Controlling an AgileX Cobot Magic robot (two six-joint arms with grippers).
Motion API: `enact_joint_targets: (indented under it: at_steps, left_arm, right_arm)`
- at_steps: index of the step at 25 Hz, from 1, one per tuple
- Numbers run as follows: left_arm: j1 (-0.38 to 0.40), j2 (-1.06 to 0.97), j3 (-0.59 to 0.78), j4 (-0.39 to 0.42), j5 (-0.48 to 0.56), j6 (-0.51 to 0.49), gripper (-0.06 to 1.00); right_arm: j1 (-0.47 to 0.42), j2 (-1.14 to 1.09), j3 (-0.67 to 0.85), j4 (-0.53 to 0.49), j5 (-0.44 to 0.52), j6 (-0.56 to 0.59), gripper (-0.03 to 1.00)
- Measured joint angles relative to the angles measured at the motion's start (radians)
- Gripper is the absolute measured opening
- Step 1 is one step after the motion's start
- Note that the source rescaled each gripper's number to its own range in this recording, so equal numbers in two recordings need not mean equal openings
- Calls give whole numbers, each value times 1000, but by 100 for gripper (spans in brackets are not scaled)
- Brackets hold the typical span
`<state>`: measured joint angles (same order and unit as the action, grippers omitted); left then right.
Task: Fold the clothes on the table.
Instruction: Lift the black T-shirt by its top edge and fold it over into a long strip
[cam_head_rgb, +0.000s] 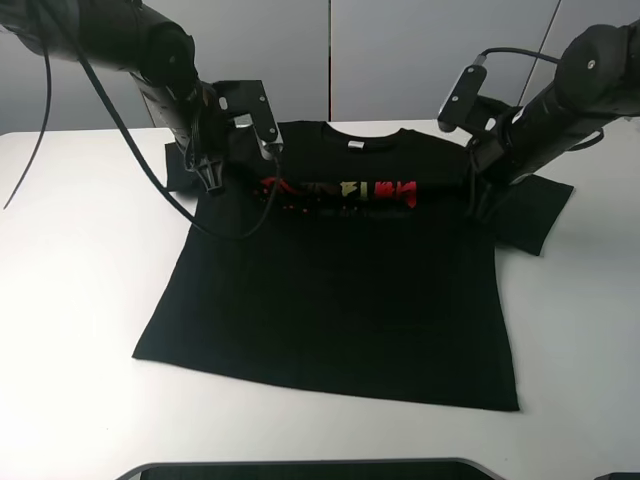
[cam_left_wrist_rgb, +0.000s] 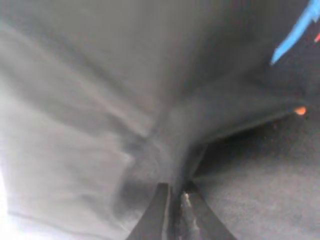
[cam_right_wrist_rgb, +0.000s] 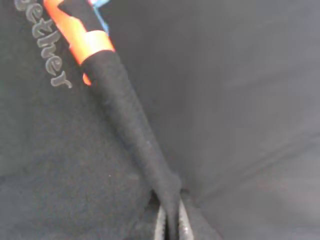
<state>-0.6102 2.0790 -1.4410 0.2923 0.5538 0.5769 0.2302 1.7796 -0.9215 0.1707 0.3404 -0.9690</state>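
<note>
A black T-shirt (cam_head_rgb: 340, 290) with a red chest print is spread over the white table (cam_head_rgb: 70, 300) with its shoulders held up, collar at the far side. My left gripper (cam_head_rgb: 213, 180) is raised above the table at the shirt's left shoulder and shut on a pinched fold of the black cloth (cam_left_wrist_rgb: 172, 165). My right gripper (cam_head_rgb: 477, 205) is raised above the table at the right shoulder and shut on a raised ridge of cloth (cam_right_wrist_rgb: 135, 130) next to the orange print (cam_right_wrist_rgb: 75, 30).
The shirt's right sleeve (cam_head_rgb: 535, 210) spreads out past my right arm. A dark edge (cam_head_rgb: 310, 468) shows at the table's near side. Bare white table lies left, right and in front of the shirt.
</note>
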Motion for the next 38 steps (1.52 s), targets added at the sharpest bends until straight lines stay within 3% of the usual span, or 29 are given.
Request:
enact_joint_targets:
  at_steps: [6,9,14,25,38]
  left_arm:
    - [0,-47,-9,79,-96,-98,0]
    - [-2,-47,-44,146,-105,-192,0]
    - [-2,-47,-129,210,-118,-301,0]
    - [0,-47,-326,332,-79,-350,0]
    - [36,-118,-376,339,9,-381,0]
  right_arm:
    - [0,-66,0,-3,-194,10,0]
    - [0,-80,-25,-3,-231,10,0]
    - [0,-82,-94,-24,-245,8,0]
    - [-15,-82,-245,-114,-252,5,0]
    - [-39,-82,-316,-130,-221,-1,0]
